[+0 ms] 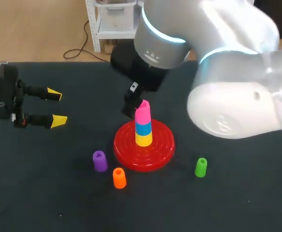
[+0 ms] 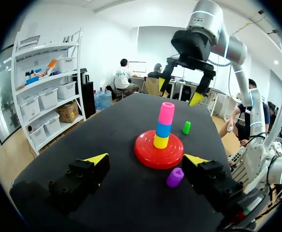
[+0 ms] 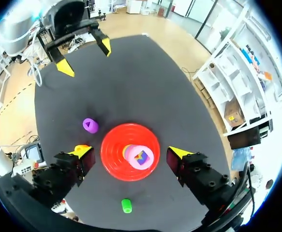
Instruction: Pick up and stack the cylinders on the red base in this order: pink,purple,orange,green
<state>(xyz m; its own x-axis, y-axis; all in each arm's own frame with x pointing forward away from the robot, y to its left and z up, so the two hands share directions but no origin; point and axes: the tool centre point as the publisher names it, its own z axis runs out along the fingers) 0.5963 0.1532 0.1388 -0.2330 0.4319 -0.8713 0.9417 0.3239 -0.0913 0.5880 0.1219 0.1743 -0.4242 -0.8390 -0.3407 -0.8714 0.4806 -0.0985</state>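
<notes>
Pink cylinder (image 3: 141, 157) sat atop stack on red base (image 3: 112, 159), under right gripper (image 3: 130, 152), jaws wide, empty. Left gripper (image 1: 57, 107) wide too. Prob. next: purple cylinder (image 3: 90, 125), outside the jaws; shift over, descend, close.

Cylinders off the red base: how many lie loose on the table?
3: purple cylinder left of the red base, orange cylinder beside the purple, green cylinder right of the base. None seems hidden.

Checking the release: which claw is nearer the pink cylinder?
Right: the right claw hangs open above the pink cylinder; the left claw is well off to the side.
</notes>
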